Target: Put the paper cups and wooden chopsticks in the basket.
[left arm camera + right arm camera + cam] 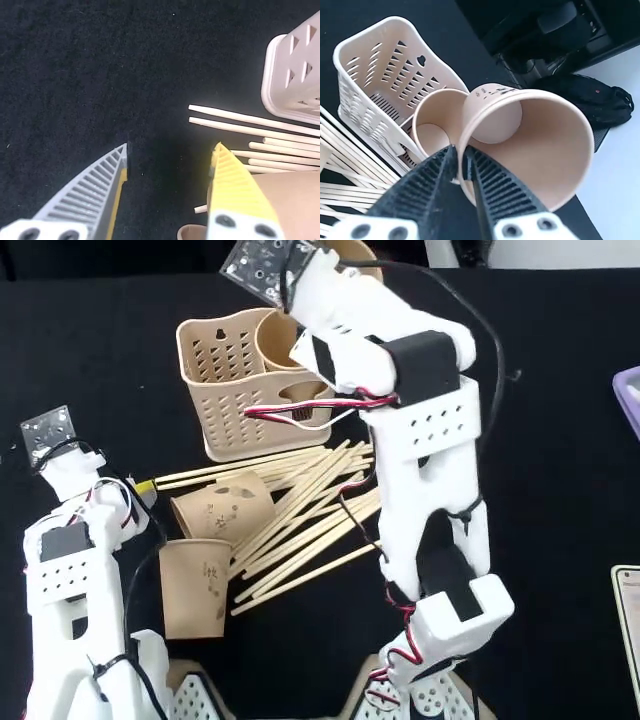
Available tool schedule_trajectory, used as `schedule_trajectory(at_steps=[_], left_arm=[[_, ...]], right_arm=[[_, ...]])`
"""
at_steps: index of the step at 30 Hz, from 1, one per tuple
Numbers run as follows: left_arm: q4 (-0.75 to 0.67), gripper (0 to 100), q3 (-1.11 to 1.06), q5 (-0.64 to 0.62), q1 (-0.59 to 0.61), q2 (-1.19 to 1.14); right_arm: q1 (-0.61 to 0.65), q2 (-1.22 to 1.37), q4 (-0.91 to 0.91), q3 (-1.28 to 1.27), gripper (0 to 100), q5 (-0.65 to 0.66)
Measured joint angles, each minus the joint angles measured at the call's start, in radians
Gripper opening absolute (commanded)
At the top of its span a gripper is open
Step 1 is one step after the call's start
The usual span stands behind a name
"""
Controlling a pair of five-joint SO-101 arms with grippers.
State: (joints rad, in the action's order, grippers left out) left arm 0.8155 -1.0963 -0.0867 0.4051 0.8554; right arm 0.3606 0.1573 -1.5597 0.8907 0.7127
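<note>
Paper cup (535, 145) pinched by its rim in the right claw (461, 150), the two dark fingers almost together on the cup wall; its mouth faces the wrist camera and its long axis runs away from the claw, the base visible deep inside. Seen from above, it hangs in the air by the far side of the basket (240, 380), mostly hidden behind the right arm and cut by the frame edge; a second cup (280, 340) sits in the basket, mouth up; the basket stands upright on the black tabletop (560, 490).

The wooden chopsticks (300, 515) lie fanned just in front of the basket, long axes slanting from near left up toward the basket's foot, their right ends covered by the right arm. A third cup (222, 510) lies on its side crosswise, touching the sticks; a fourth cup (195, 588) lies beside it, lengthwise toward the arms' bases; which end is the mouth is hard to make out on either.

The left claw (170, 150) hovers wide open over bare cloth beside the chopstick tips, holding nothing. A purple object (628, 390) and a card (628, 625) are cut off at the right edge.
</note>
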Motion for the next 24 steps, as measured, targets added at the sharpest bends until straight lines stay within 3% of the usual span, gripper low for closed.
schedule_trajectory(at_steps=[24], left_arm=[[0.0,26,0.0,0.0,0.0,0.0]], right_arm=[[0.029,-0.003,-0.115,0.0,1.5,0.075]])
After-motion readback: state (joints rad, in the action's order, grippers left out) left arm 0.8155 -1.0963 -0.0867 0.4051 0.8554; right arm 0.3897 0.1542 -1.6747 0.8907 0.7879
